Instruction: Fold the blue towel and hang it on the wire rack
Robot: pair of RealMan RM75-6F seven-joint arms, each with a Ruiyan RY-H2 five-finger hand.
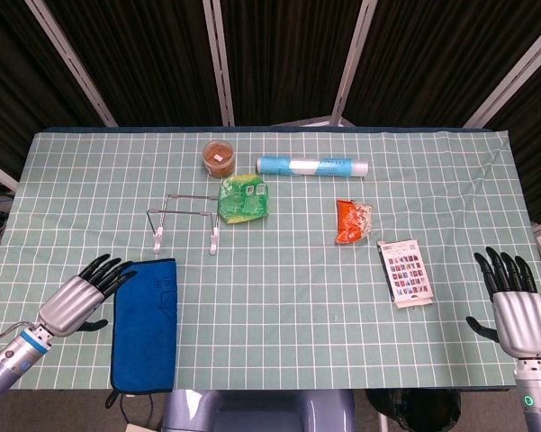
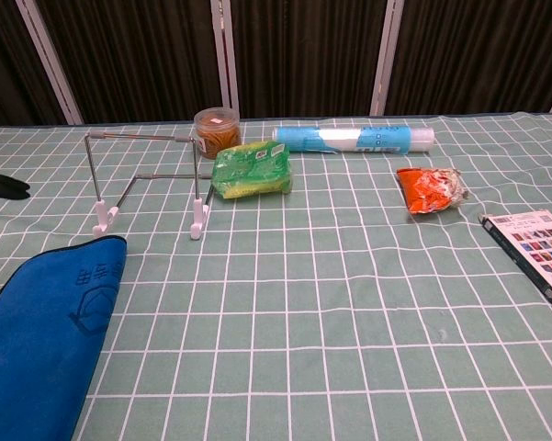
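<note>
On the green checked tablecloth (image 1: 297, 297), the blue towel (image 1: 147, 326) lies flat at lower left, long axis toward the wire rack (image 1: 184, 220) above, just beside the spread, empty left hand (image 1: 76, 300); the right hand (image 1: 518, 304), also spread, sits far right.

table (image 1: 297, 297), green grid cloth (image 1: 72, 180), blue towel (image 1: 147, 324)

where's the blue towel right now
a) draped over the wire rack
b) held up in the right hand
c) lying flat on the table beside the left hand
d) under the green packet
c: the blue towel lies flat near the table's front edge, with the left hand open beside it and not touching it.
</note>
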